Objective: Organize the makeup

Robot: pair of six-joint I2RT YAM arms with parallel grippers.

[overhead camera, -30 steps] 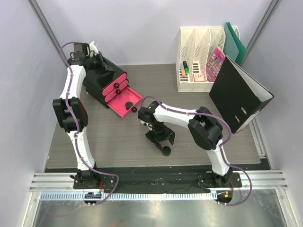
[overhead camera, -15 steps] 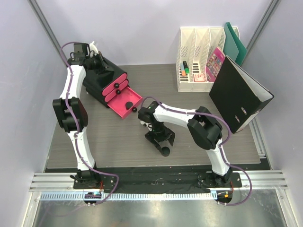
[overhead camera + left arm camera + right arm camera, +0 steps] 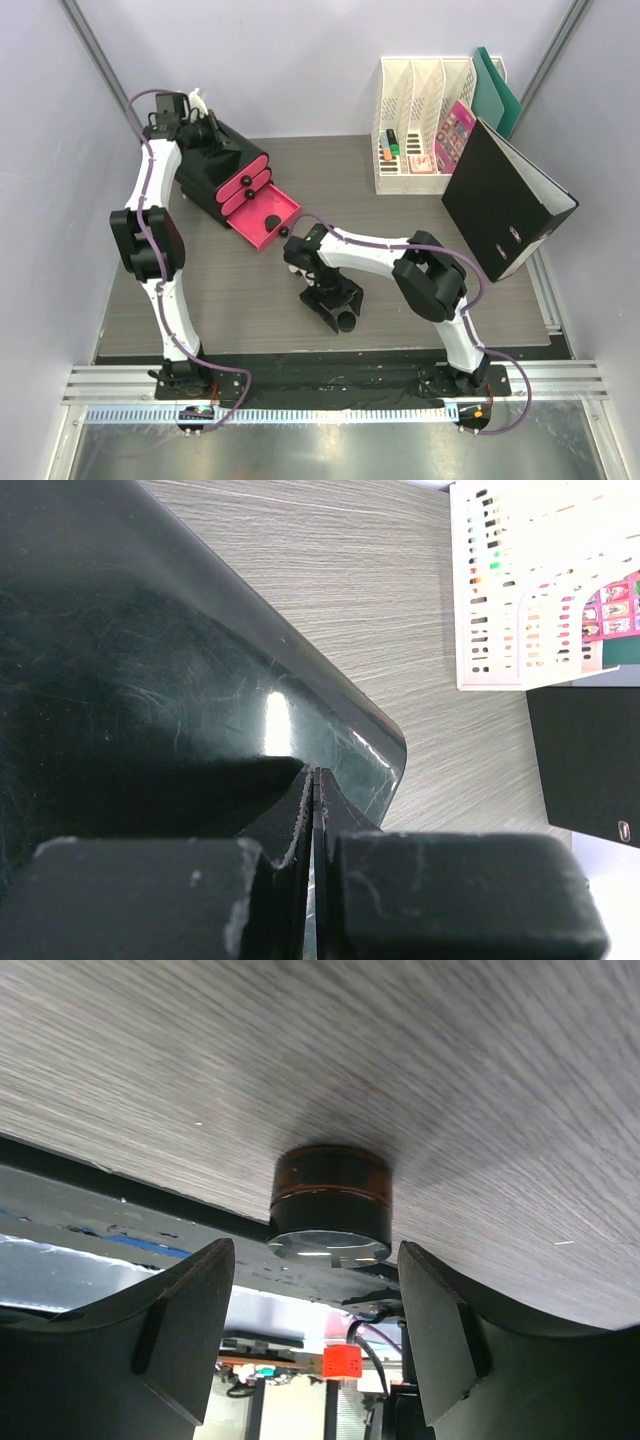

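A black round compact [image 3: 330, 1203] with an amber band stands on the grey table near its front edge; it also shows in the top view [image 3: 348, 320]. My right gripper [image 3: 315, 1252] is open, one finger on each side of the compact and not touching it; the top view shows it [image 3: 333, 305] low over the table. My left gripper [image 3: 313, 772] is shut and empty, resting against the glossy top of the black box [image 3: 150, 680] at the back left [image 3: 205, 132]. A small black round item [image 3: 268, 217] lies in the open pink drawer [image 3: 250, 238]. Other makeup is out of view.
The black box with pink drawers [image 3: 215, 165] stands at the back left, its lowest drawer pulled out. A white file rack [image 3: 425, 130] with marker pens [image 3: 390, 148] stands at the back right. A black binder [image 3: 505, 200] leans at the right.
My right gripper has shifted a little left and toward the table's front edge, staying open around the compact. The left arm has not moved.
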